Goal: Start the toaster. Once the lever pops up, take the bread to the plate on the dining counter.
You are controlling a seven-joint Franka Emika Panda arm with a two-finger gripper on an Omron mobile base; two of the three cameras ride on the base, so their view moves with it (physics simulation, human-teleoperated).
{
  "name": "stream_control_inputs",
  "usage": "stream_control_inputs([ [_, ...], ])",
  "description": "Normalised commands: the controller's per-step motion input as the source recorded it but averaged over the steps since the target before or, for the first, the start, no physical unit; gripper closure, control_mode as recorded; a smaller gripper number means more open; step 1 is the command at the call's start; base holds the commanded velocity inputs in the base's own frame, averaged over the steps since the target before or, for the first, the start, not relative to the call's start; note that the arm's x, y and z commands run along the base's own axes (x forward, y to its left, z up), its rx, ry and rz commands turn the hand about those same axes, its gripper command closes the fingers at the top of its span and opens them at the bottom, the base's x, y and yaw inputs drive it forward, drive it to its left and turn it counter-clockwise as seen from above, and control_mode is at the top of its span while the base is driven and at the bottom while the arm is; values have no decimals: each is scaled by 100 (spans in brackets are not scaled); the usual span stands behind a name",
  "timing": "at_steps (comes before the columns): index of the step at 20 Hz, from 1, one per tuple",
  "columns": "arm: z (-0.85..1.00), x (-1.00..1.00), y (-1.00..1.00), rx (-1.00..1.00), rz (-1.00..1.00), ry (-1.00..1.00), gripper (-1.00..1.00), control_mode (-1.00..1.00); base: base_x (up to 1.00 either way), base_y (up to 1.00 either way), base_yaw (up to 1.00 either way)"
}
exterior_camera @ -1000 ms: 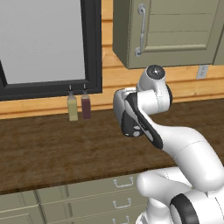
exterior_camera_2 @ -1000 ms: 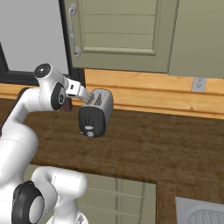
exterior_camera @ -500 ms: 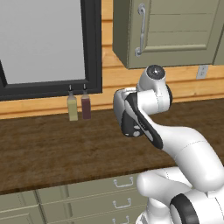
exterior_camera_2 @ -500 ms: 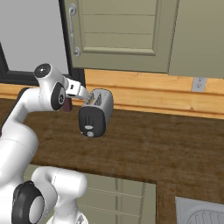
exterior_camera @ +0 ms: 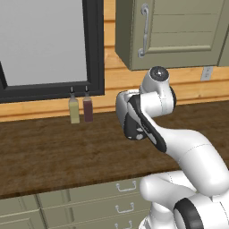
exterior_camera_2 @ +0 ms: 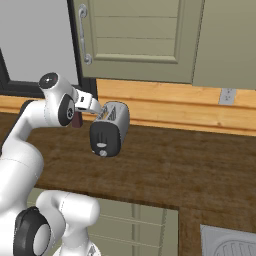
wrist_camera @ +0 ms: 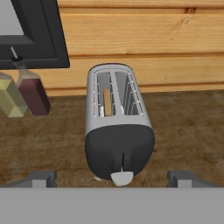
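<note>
Claw (wrist_camera: pixel 112 178) spread fully wide, empty, touching nothing; its two dark tips stand well apart, one to either side of the toaster's black end panel, in the hand view.

Toaster (wrist_camera: pixel 117 131): small, rounded, silver-grey brushed shell, two long slots on top with wire guides. It stands on the dark brown wood-grain worktop (exterior_camera_2: pixel 190 165), close to the pale timber plank wall behind it. The black end panel faces the claw.

Lever (wrist_camera: pixel 122 178): light-grey tab low in the vertical slot of that panel.

Bread (wrist_camera: pixel 107 102): a thin tan edge shows inside the toaster's left slot, sunk below the rim.

Two slim bottles to the left of the toaster, against the wall: one olive-yellow (wrist_camera: pixel 9 98), one dark red (wrist_camera: pixel 33 93), both with narrow necks, upright, just beside each other.
</note>
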Motion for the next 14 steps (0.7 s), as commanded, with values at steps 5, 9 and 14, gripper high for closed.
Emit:
stream_control_inputs([
  [5,0,0,0,0,0,0,-100,-100,0,0,0],
  [9,0,0,0,0,0,0,-100,-100,0,0,0],
  [14,0,0,0,0,0,0,-100,-100,0,0,0],
])
